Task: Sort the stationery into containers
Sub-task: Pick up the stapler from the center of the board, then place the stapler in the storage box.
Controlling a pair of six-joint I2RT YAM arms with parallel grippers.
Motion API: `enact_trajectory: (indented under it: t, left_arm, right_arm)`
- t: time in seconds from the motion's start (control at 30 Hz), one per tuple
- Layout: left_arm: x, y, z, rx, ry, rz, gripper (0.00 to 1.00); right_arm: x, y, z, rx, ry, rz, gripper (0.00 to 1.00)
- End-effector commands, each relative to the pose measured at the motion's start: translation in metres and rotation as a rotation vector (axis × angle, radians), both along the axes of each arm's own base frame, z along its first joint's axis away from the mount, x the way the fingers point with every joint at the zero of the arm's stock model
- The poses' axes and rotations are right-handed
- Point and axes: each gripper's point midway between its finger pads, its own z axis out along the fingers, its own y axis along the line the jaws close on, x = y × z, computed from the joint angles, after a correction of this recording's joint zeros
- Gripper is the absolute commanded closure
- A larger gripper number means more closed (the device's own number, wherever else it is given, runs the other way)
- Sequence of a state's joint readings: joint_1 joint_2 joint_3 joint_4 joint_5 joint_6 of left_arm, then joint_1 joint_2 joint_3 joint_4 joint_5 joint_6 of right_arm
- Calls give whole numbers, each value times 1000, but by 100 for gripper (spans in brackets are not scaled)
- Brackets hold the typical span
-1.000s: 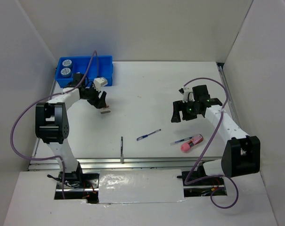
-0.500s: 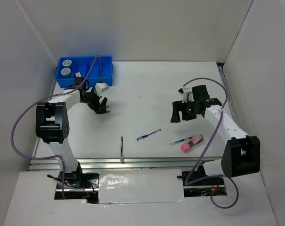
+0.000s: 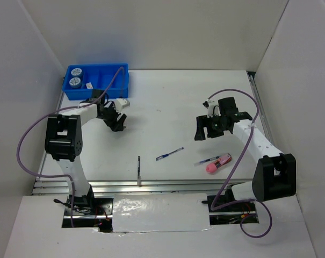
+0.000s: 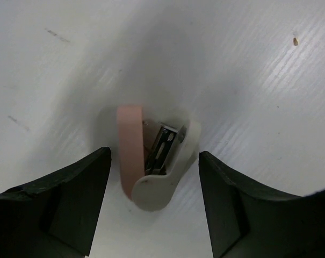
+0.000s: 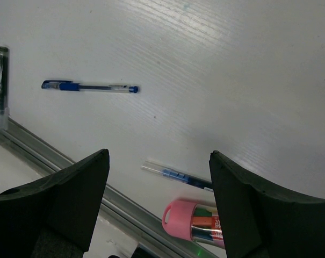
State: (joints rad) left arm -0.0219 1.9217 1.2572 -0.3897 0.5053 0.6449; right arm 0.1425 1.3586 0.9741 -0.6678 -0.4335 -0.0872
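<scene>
**Top view.** The blue tray [image 3: 100, 66] sits in the desk's far-left corner. Its leftmost compartment holds two white tape rolls [image 3: 74, 81], and the next one holds a small white piece [image 3: 89, 85]. My left pincer [image 3: 118, 122] is low over the desk, just in front of the tray. My right pincer [image 3: 209, 130] is near the right edge. Toward the near edge lie a blue pen [image 3: 169, 154], a second pen [image 3: 208, 160], a pink tube [image 3: 218, 164] and a dark stick [image 3: 139, 169].

**Left wrist.** The jaws stand wide, either side of a small pink-and-white item [image 4: 157, 185] lying on the desk, and neither touches it.

**Right wrist.** The jaws are spread and hold nothing.
</scene>
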Motion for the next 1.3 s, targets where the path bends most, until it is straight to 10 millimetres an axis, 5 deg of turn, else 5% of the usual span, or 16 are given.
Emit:
enact_trajectory:
  t: [0.0, 0.23, 0.37, 0.5, 0.6, 0.8, 0.93, 1.07, 1.1, 1.27]
  left_arm:
    - [5, -10, 3, 50, -35, -86, 22]
    - [10, -12, 10, 44, -60, -74, 36]
    - [17, -5, 19, 32, -57, -30, 58]
    - [29, 7, 31, -4, -54, 52, 70]
    - [51, 27, 55, -88, -71, 184, 78]
    - [135, 87, 153, -216, -340, 499, 89]
    - [176, 125, 202, -226, -566, 673, 99]
    - [206, 142, 215, -237, -641, 744, 100]
    - [213, 146, 199, -236, -620, 762, 100]
    - [233, 163, 190, -264, -660, 832, 97]
  right_arm:
    - [4, 4, 7, -1, -17, 22, 19]
    - [3, 4, 5, -3, -15, 21, 19]
    - [3, 3, 5, -4, -19, 19, 19]
    - [3, 3, 4, -5, -16, 20, 19]
    - [4, 4, 4, -1, -16, 22, 19]
    - [4, 6, 0, 3, -4, 27, 19]
    - [5, 7, -3, 4, 10, 31, 19]
    - [6, 6, -5, 0, 16, 28, 19]
    - [6, 5, -7, -2, 18, 26, 19]
    - [5, 1, -12, -12, 36, 16, 19]
